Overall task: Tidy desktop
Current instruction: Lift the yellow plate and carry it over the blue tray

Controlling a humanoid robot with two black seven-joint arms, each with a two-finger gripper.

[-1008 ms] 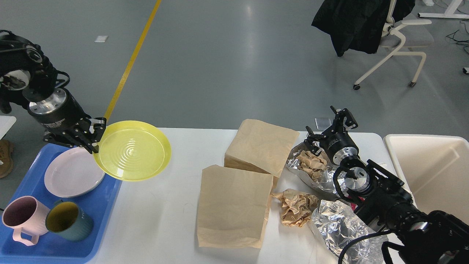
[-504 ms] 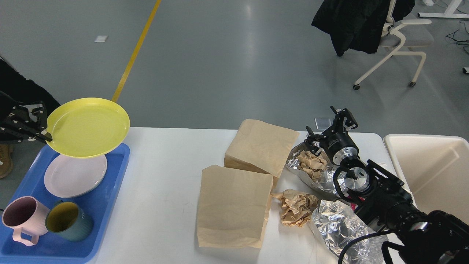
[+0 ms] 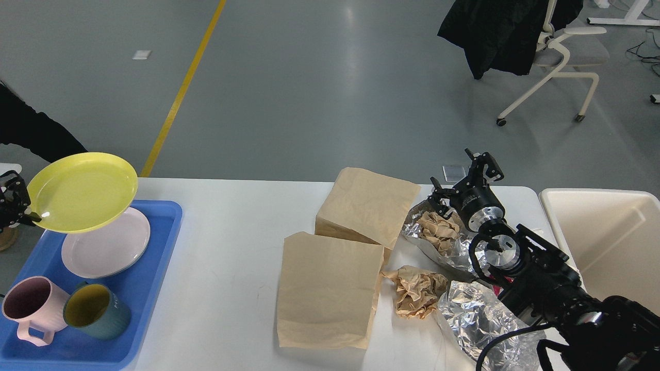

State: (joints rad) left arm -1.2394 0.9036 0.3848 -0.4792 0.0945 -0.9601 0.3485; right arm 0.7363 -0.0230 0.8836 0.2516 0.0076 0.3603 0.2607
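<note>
The white desktop (image 3: 227, 268) spans the view. At its left end lies a blue tray (image 3: 149, 278) with a pale pink plate (image 3: 111, 250), a pink mug (image 3: 26, 304) and a teal mug (image 3: 95, 312). My left gripper (image 3: 23, 214) at the left edge is shut on the rim of a yellow plate (image 3: 82, 191), held tilted above the pink plate. My right gripper (image 3: 461, 175) stands open above the foil near the back right, holding nothing.
Two brown paper bags (image 3: 330, 288) (image 3: 368, 203) lie mid-table. Crumpled brown paper (image 3: 417, 291) and foil sheets (image 3: 474, 319) (image 3: 438, 232) lie right of them. A cream bin (image 3: 608, 237) stands at the right; an office chair (image 3: 562, 56) is on the floor behind.
My left gripper has carried the yellow plate leftward from the table's edge to above the pink plate in the tray. The right arm has stayed still.
</note>
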